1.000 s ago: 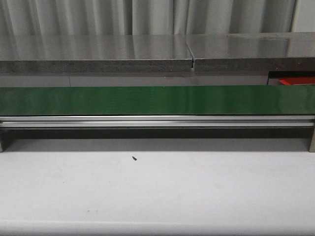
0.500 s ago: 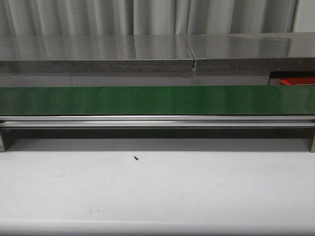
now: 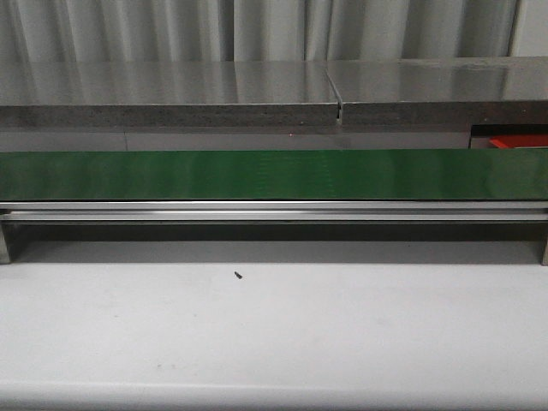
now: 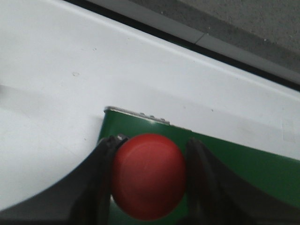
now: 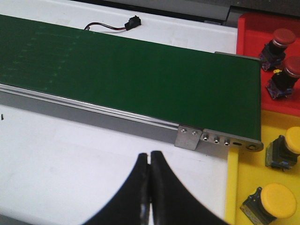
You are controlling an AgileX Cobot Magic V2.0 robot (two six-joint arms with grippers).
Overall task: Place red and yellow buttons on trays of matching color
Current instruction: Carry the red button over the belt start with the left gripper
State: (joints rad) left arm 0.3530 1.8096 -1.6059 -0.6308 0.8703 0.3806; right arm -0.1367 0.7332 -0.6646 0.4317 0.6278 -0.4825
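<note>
A red button [image 4: 149, 176] sits between the two black fingers of my left gripper [image 4: 152, 145], which is shut on it above the end of the green conveyor belt [image 4: 234, 159]. My right gripper [image 5: 150, 154] is shut and empty over the white table, near the belt's other end [image 5: 117, 65]. Past that end a red tray [image 5: 248, 28] holds two red buttons [image 5: 282, 36] [image 5: 293, 68]. Beside it, a yellow tray [image 5: 239, 178] holds two yellow buttons [image 5: 276, 197] [image 5: 293, 140]. Neither gripper shows in the front view.
The front view shows the belt [image 3: 274, 174] running across on a metal rail [image 3: 274, 211], with a grey shelf [image 3: 171, 94] behind and a strip of the red tray [image 3: 514, 141] at the far right. A black connector with wires [image 5: 132, 22] lies beyond the belt.
The whole front view has shifted a few pixels to the right. No arm or button shows in it at any time.
</note>
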